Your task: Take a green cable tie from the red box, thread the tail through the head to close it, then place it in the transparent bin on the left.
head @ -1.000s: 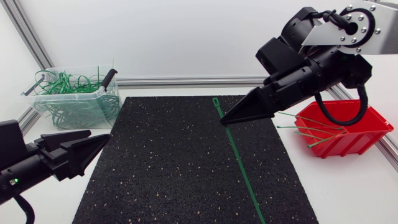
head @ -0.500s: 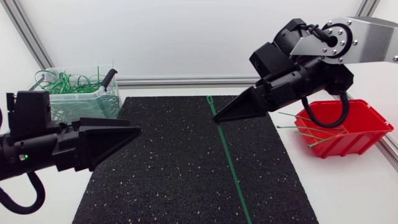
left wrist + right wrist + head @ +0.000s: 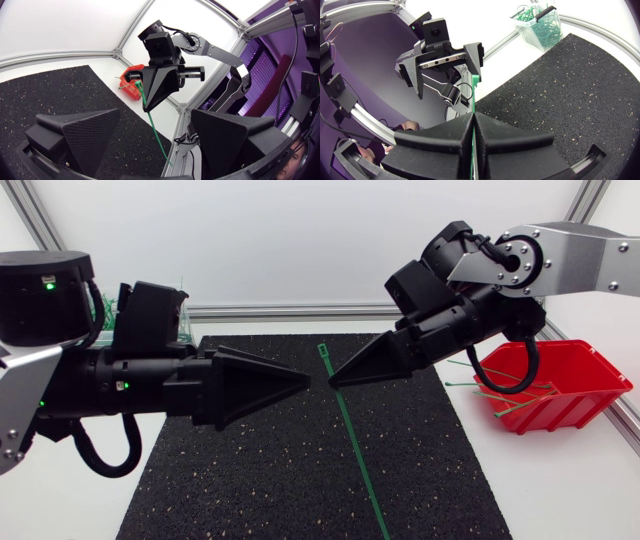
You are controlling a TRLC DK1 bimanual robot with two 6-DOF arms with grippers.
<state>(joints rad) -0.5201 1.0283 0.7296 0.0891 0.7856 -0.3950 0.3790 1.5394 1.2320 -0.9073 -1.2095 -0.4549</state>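
Right pincer (image 3: 334,381) is clamped narrow on a green cable tie (image 3: 346,432) just below its head. The head stub stands above the fingertips, and the long tail trails down over the black mat (image 3: 250,480). The tie is lifted off the bench, about mid-mat and well apart from the red box (image 3: 585,395). Left pincer (image 3: 300,383) sits nose to nose with the right one, close to the strap but not touching it; the wrist views show its fingers spread wide. Likely step: a second grip ahead of threading. To do it well, straddle the strap squarely beside the right grip and close on its flat faces. Keep the head's slot uncovered and the tail free to bend round. Transparent bin (image 3: 546,34) waits at the mat's far left corner.
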